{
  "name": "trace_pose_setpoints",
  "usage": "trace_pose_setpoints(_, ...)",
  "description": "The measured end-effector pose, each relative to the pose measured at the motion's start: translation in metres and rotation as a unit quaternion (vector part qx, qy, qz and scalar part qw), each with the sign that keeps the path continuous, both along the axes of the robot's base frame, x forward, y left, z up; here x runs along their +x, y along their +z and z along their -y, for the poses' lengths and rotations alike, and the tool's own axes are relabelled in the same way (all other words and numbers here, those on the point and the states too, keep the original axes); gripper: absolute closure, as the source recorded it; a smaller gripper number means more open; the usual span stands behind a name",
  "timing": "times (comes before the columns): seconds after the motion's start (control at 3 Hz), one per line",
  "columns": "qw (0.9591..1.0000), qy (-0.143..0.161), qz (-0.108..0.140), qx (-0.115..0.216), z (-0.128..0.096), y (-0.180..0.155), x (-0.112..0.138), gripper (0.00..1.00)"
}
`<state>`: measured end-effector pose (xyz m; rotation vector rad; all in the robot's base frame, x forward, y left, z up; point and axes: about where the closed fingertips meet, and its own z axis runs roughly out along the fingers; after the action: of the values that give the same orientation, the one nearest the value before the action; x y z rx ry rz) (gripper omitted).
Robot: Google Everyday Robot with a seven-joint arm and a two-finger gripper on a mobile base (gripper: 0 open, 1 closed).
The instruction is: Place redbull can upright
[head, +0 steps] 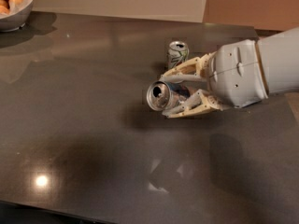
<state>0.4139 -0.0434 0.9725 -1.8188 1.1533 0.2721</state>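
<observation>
The redbull can (164, 96), blue and silver, lies on its side in my gripper (169, 95), with its silver open top facing left toward the camera. The cream fingers (184, 76) close around its body from above and below. The gripper comes in from the right and holds the can well above the dark table (84, 125), with a shadow under it.
A shorter white-and-green can (178, 54) stands upright just behind the gripper. A white bowl (14, 20) with round yellow-brown food sits at the far left corner. The table's far edge meets a pale wall; its right edge runs near my arm.
</observation>
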Motion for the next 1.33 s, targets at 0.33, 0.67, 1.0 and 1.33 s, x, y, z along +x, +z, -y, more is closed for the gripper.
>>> trace_pose_setpoints(0.33,0.9985,-0.028,-0.029,0.036,-0.001,0.005,0.010,1.00)
trace_pose_setpoints(0.67,0.9935,-0.066,-0.048,0.079,-0.008,0.007,0.014,1.00)
trace_pose_setpoints(1.0,0.9811,-0.128,-0.055,0.134,-0.012,0.007,0.019,1.00)
trace_pose_setpoints(1.33,0.9616,-0.199,-0.050,0.182,-0.010,0.005,0.024,1.00)
